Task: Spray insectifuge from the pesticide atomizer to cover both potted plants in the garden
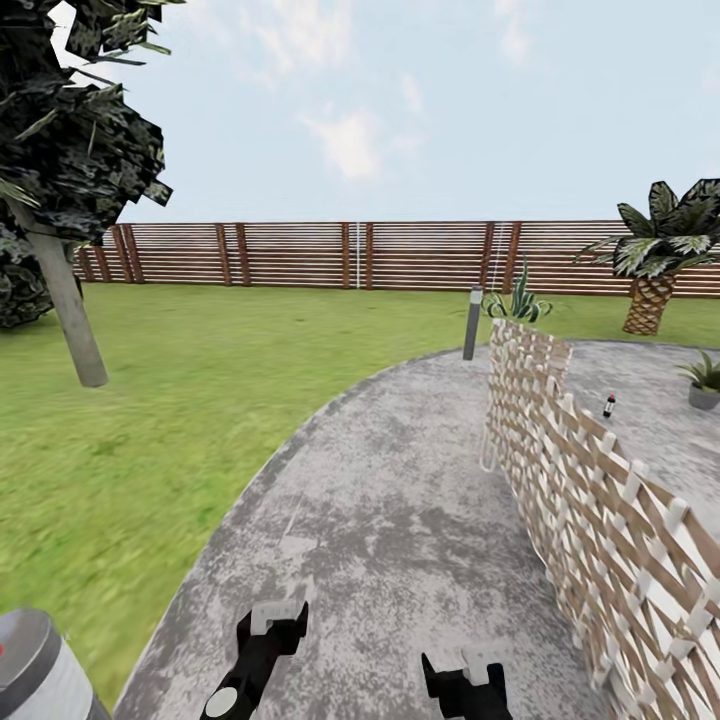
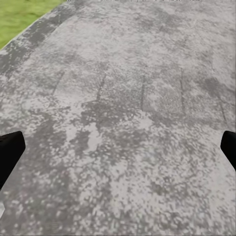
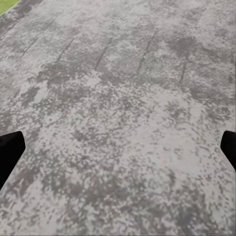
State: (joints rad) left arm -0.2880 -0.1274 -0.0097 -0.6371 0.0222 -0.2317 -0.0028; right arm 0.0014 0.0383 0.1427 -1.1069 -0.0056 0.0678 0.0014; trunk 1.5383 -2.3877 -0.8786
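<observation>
While low, both arms — pincers [image 1: 272, 620] [image 1: 466, 668] (spread) — hover.

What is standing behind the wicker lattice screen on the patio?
Beyond the wicker screen, on the grey patio, the small pesticide atomizer stands upright, and further right one potted plant sits at the picture's edge. The screen covers the paving close behind it, so anything there stays hidden.
</observation>
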